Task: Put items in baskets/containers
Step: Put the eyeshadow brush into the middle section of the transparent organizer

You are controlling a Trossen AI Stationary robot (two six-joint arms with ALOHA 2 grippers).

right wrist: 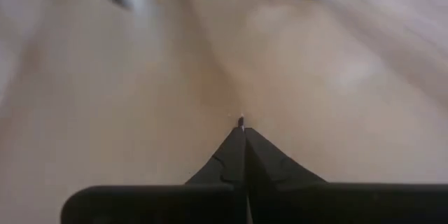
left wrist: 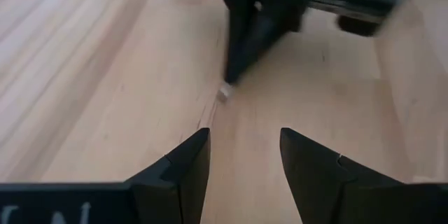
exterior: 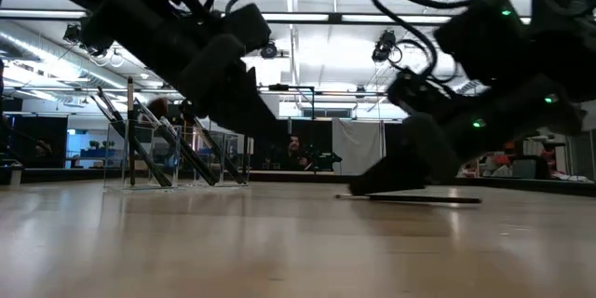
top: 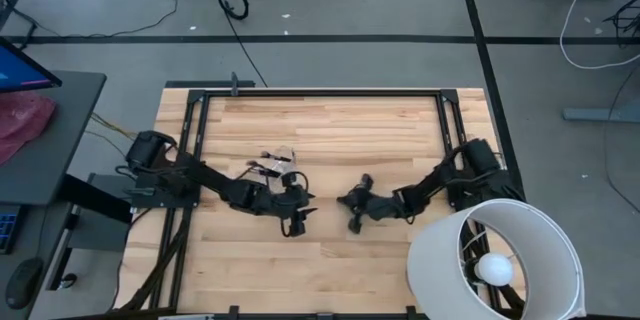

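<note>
A clear container [top: 277, 165] [exterior: 177, 149] stands on the table's far left half, and several dark-handled brushes [exterior: 158, 144] lean inside it. One thin brush [exterior: 410, 199] lies flat on the wood under my right arm. My right gripper [right wrist: 241, 127] [exterior: 358, 189] is shut, slanting down, its tips at the table top near the middle. A tiny pale speck [left wrist: 224, 92] shows at those tips. My left gripper [left wrist: 245, 147] [top: 297, 215] hovers open just left of the right one, with only bare wood between its fingers. My right gripper's shut fingertips [exterior: 365, 186] come down slanting from the table's right and reach the table top right by the lying brush's near end [exterior: 346, 197]. Whether they touch or pinch the brush, I cannot tell.
A big white lamp shade [top: 495, 260] stands at the table's near right corner, close on the near side of my right arm. A black frame [top: 320, 92] rims the far and side edges. Bare wood lies toward the near edge between the arms.
</note>
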